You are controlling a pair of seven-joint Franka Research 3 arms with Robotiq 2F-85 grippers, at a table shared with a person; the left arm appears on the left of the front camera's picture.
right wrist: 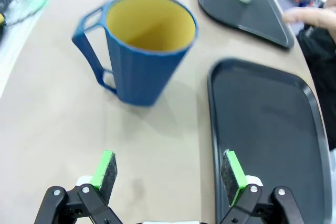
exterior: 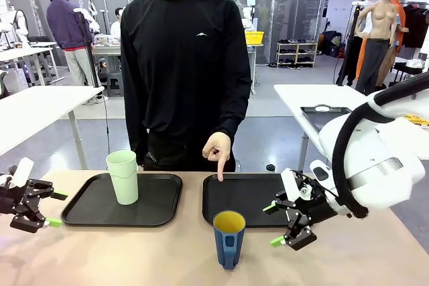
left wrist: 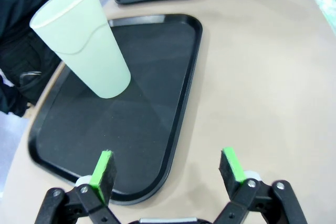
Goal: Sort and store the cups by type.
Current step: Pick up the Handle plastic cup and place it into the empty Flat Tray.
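A tall pale mint-green tumbler (exterior: 123, 176) (left wrist: 81, 40) stands upright on the left black tray (exterior: 94, 204) (left wrist: 157, 77). A dark blue cup with a yellow inside and a handle (exterior: 228, 239) (right wrist: 140, 51) stands on the bare table in front of the right black tray (exterior: 251, 192) (right wrist: 268, 129). My right gripper (exterior: 275, 224) (right wrist: 170, 174) is open just right of the blue cup, nothing between its fingers. At the table's left edge my left gripper (exterior: 55, 209) (left wrist: 168, 169) is open, facing the left tray's near edge. The person's finger (exterior: 219, 165) points down at the right tray.
The person stands at the far side of the table, behind the gap between the trays. Bare tabletop (exterior: 134, 252) lies along the front edge. Other tables stand farther back on both sides.
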